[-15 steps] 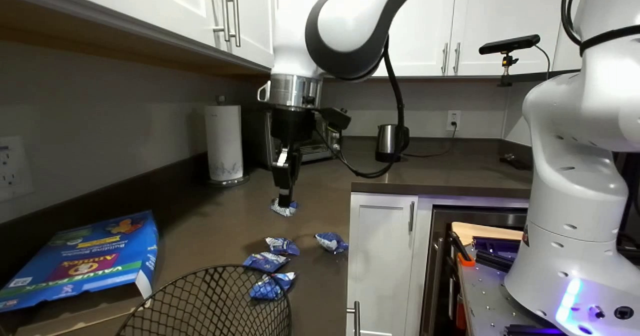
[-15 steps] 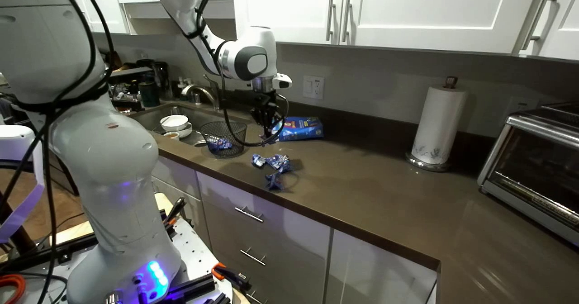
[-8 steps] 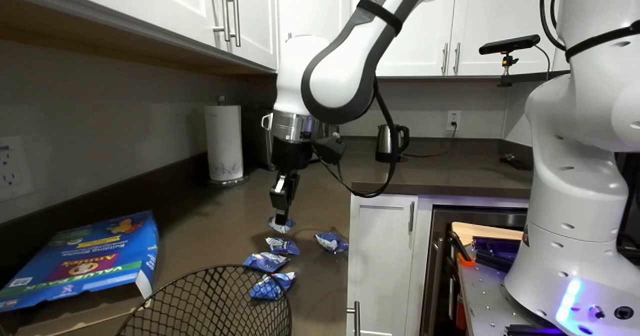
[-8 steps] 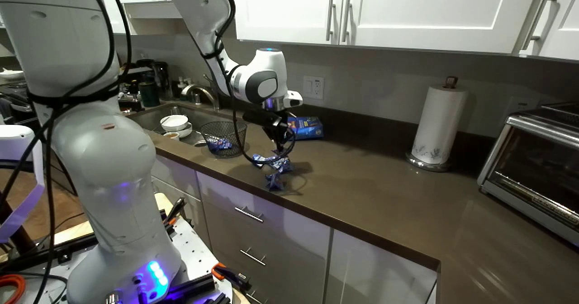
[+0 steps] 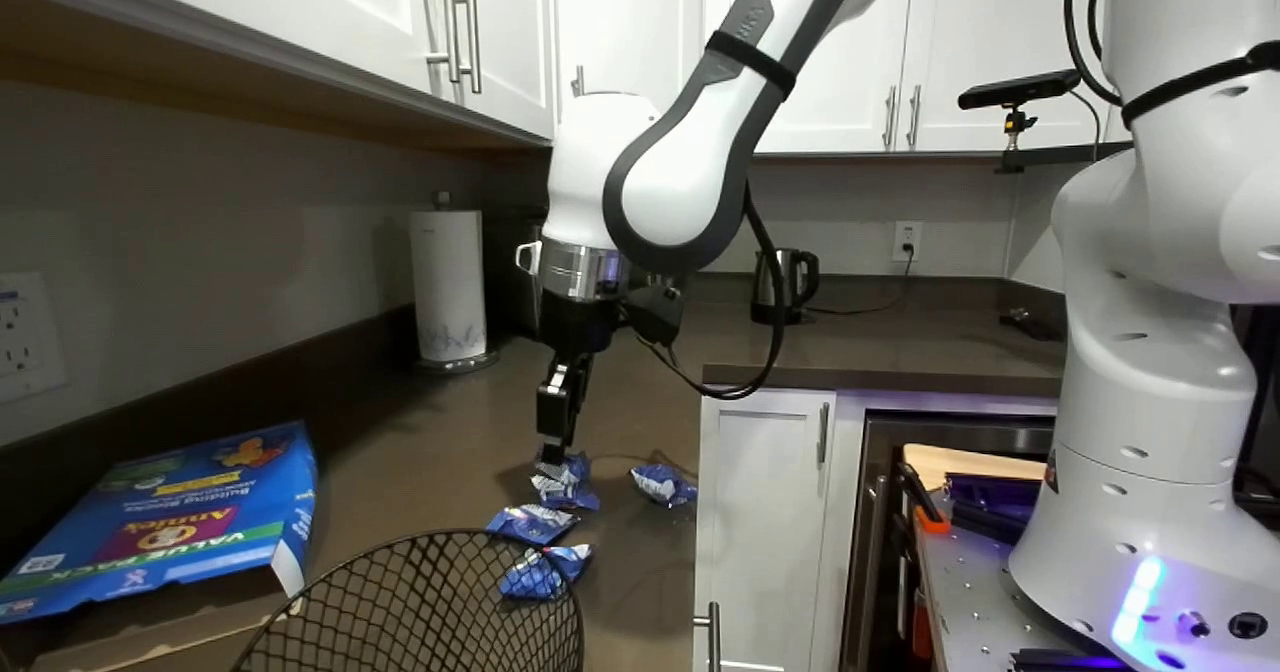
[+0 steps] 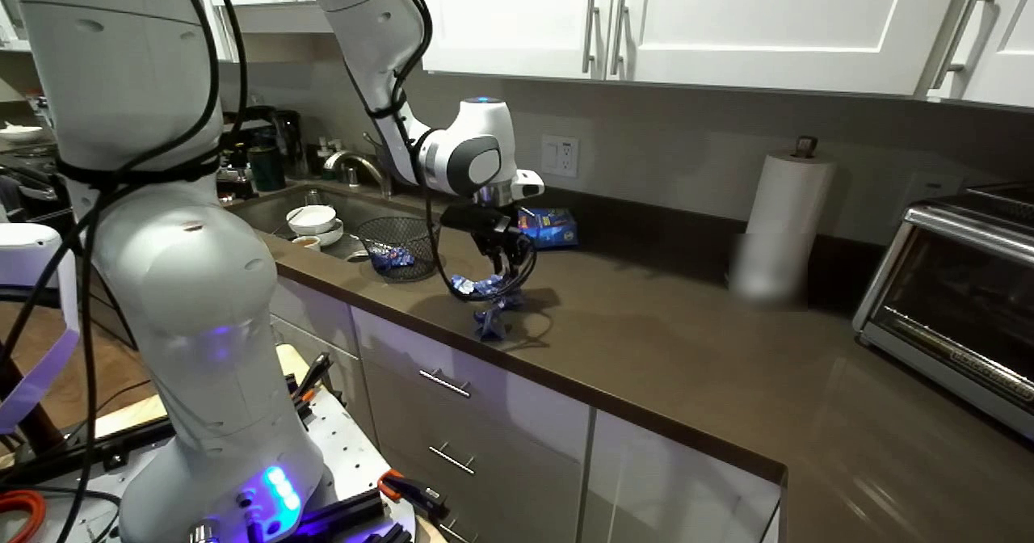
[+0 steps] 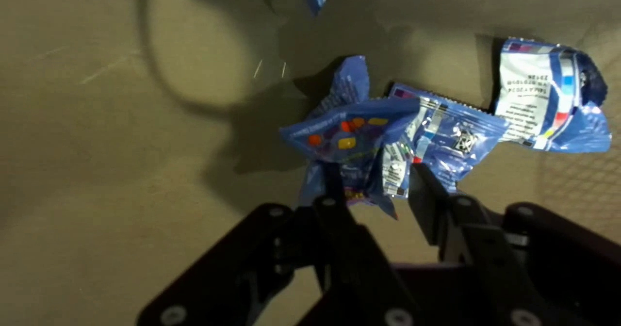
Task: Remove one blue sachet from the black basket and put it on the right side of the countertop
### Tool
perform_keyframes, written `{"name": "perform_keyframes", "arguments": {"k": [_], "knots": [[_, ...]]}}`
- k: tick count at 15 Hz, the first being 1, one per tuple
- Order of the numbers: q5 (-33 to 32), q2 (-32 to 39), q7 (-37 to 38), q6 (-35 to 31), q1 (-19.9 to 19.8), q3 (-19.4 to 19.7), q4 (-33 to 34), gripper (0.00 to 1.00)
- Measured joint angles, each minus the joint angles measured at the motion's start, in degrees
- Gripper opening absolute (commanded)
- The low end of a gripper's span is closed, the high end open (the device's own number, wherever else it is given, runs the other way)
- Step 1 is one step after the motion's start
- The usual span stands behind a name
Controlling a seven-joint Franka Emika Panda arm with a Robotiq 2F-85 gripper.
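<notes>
Blue sachet (image 7: pixel 347 132) sits below and partly between the fingers of your gripper (image 7: pixel 377 175), over or against a neighbouring packet (image 7: pixel 446 137); whether it rests fully on the countertop (image 6: pixel 646 317) cannot be confirmed. Gripper: fingers parted, with a gap visible between the sachet and the finger nearer the neighbour; no clamping evident. Your low, downward pose is judged a release pose, keeping the drop short. Loose packets (image 5: pixel 663 485) gathered here suggest you use this stretch, right of the black basket (image 6: pixel 408 240), as the set-down area. In an exterior view more blue packets (image 6: pixel 392 258) show through the mesh, presumably held as remaining stock. Against one second earlier: you have descended toward the group; the sachet, then visibly apart from the others, now overlaps its neighbour. Basket, printed carton (image 5: pixel 200 522) and loose packets show no displacement.
</notes>
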State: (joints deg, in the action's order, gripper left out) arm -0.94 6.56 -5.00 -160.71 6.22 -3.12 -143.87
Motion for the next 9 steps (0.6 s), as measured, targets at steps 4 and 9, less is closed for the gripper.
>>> {"name": "perform_keyframes", "arguments": {"k": [4, 9], "knots": [[0.0, -2.0, 0.0, 0.9, 0.1, -1.1, 0.1, 0.97], [10.2, -6.3, -4.9, 13.1, 0.6, -4.1, 0.7, 1.0]]}}
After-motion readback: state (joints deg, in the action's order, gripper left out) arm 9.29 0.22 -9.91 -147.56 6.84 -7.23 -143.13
